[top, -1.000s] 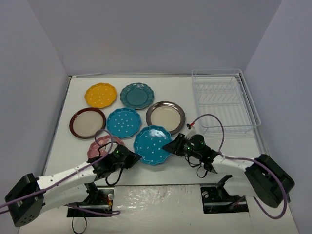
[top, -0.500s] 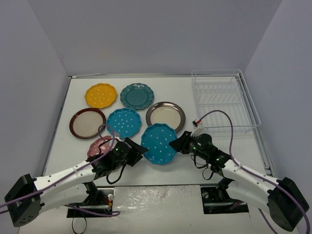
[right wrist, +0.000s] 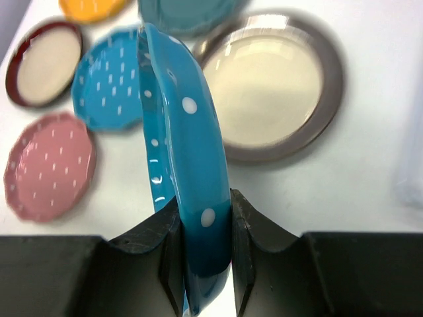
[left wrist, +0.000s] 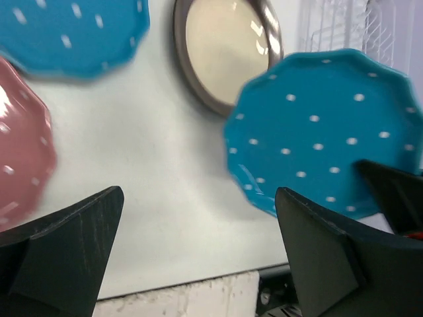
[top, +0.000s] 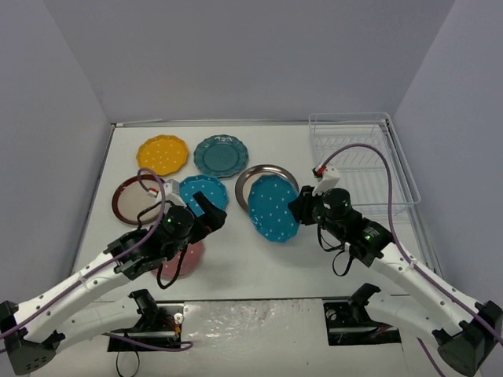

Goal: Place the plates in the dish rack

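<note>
1. Plates lie flat on the table (top: 236, 263) at your left: yellow plate (top: 163, 153), teal plate (top: 221, 154), maroon-rimmed plate (top: 134, 198), blue plate (top: 192, 189), pink plate (top: 189, 257).
2. Your left gripper (top: 209, 214) hangs between the pink and blue ones, jaws wide apart and holding nothing.
3. Your right gripper (top: 297, 206) clamps a second dotted blue plate (top: 273, 208) by its edge, tilted, beside the brown-rimmed plate (top: 255, 177).
4. The dish rack (top: 369, 169) stands farther right, apart from the held plate.

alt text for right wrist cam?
The right gripper clamps the rim of a scalloped blue plate with white dots, held tilted above the white table. Below lie a brown-rimmed cream plate, another blue dotted plate and a pink dotted plate.
</note>
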`<control>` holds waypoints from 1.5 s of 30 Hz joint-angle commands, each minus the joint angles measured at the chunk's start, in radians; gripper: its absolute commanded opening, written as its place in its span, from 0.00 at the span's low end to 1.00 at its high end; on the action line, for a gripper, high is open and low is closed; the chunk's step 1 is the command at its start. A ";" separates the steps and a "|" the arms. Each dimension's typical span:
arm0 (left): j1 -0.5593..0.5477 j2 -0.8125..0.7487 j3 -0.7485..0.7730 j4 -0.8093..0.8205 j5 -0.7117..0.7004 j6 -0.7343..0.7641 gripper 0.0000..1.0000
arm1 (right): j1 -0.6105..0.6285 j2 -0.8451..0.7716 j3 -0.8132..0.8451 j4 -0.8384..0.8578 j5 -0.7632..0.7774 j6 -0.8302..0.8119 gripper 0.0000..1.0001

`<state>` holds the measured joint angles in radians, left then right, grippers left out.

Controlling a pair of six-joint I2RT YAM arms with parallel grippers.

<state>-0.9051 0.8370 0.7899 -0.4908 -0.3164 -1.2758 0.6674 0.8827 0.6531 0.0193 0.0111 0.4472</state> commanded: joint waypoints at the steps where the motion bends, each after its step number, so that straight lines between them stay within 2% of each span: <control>1: -0.001 -0.022 0.231 -0.278 -0.258 0.357 0.97 | -0.010 -0.006 0.322 0.024 0.227 -0.213 0.00; 6: 0.004 -0.022 0.364 -0.414 -0.461 0.548 0.97 | -0.048 0.086 0.573 -0.083 0.383 -0.531 0.00; 9: 0.013 -0.030 0.406 -0.430 -0.524 0.656 0.97 | -0.125 0.148 0.706 -0.092 0.384 -0.636 0.00; 12: 0.027 -0.037 0.398 -0.392 -0.544 0.728 0.97 | -0.252 0.230 0.809 -0.092 0.328 -0.705 0.00; 15: 0.051 -0.036 0.363 -0.317 -0.512 0.811 0.97 | -0.481 0.366 0.920 -0.088 0.193 -0.768 0.00; 18: 0.077 -0.025 0.325 -0.257 -0.457 0.866 0.97 | -0.589 0.443 0.973 -0.064 0.068 -0.794 0.00; 21: 0.130 -0.011 0.274 -0.214 -0.308 0.904 0.97 | -0.742 0.540 1.001 0.044 -0.075 -0.762 0.00; 24: 0.190 0.006 0.255 -0.201 -0.196 0.914 0.97 | -0.828 0.627 1.030 0.104 -0.136 -0.784 0.00; 30: 0.291 0.021 0.225 -0.192 -0.119 0.892 0.97 | -0.909 0.728 1.024 0.254 -0.148 -0.835 0.00; 45: 0.392 0.034 0.198 -0.176 -0.073 0.871 0.97 | -0.946 0.895 1.088 0.294 -0.090 -0.930 0.00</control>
<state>-0.5399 0.8677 0.9829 -0.7272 -0.4099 -0.4011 -0.2699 1.7860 1.6481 0.0607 -0.0939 -0.4331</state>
